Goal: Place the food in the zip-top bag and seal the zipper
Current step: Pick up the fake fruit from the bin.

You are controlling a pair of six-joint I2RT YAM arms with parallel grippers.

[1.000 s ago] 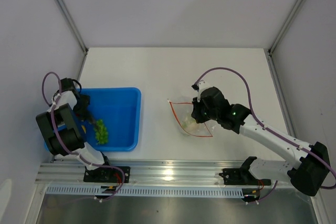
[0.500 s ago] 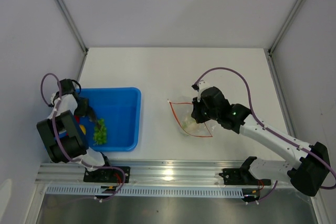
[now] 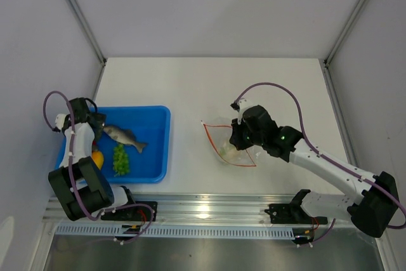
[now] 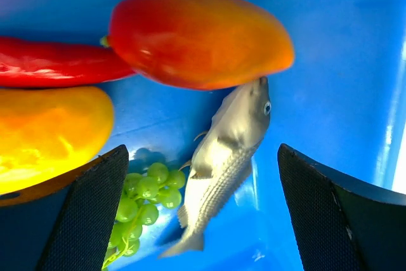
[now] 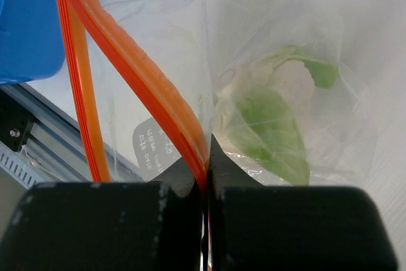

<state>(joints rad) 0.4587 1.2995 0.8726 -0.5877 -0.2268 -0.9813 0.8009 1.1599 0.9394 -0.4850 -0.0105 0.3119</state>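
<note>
an aluminium rail (image 3: pixel 203 211) runs along the near edge of the white table (image 3: pixel 209 87) and carries both arm bases.

a rectangular blue plastic tray (image 3: pixel 158 150) sits on the near left of the table. the left gripper (image 4: pixel 203 147) hangs over the tray's left part. its two black fingers (image 4: pixel 82 220) are spread wide and grip nothing.

a green toy grape bunch (image 4: pixel 149 195) lies in the near part of the tray. a yellow lemon-like toy piece (image 4: pixel 47 128) lies to its left. just beyond the grapes lies the grey toy fish (image 4: pixel 225 157), set at a slant with its tail towards the near right. in the left wrist view its head meets the edge of the red-orange toy fruit (image 4: pixel 200 39). a red toy chili (image 4: pixel 51 61) lies against that fruit. in the top view the left arm hides the fruit and the chili.

the small clear crinkly plastic zip-top bag (image 3: pixel 222 141) lies on the table to the right of the tray, well apart from it. the right gripper (image 5: pixel 206 176) is above it, with both fingers pressed together on the thin red zipper strip (image 5: pixel 127 61). the second half of the strip stands apart from the clamped half, so the mouth is unsealed. a white toy cauliflower (image 5: pixel 288 84) with green leaves sits inside the bag.
</note>
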